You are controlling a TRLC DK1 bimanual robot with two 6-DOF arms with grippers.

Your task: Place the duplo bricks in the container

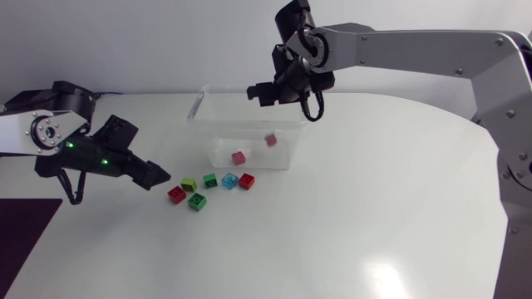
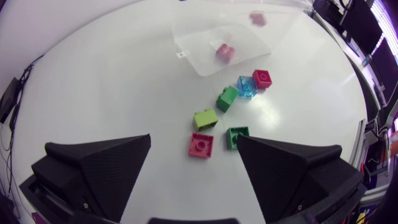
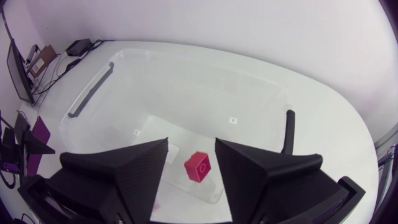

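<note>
While the round white table (image 1: pixel 374 216) holds the clear plastic box (image 1: pixel 202 106), my right gripper (image 1: pixel 266 93) hangs open and empty above it, my left gripper (image 1: pixel 156 177) is open and empty near six small coloured bricks (image 1: pixel 197 201) outside, and two pink bricks (image 1: pixel 239 157) are inside.

White table (image 1: pixel 357 224), rounded edge, is carrying 1 container and 6 loose bricks.

Clear plastic container (image 1: pixel 198 108) is standing upright toward the far side of the table.

All 6 bricks are lying in a loose cluster on the bare surface just in front of it, none touching its wall.

- Row of 3 nearest the container: dark green brick (image 1: pixel 210 180), translucent blue brick (image 1: pixel 229 180), red brick (image 1: pixel 247 180). Blue and red are sitting close together; cannot tell if touching.
- Further from the container: lime-green brick (image 1: pixel 189 184), second red brick (image 1: pixel 176 194), second dark green brick (image 1: pixel 197 201), lying near one another.
</note>
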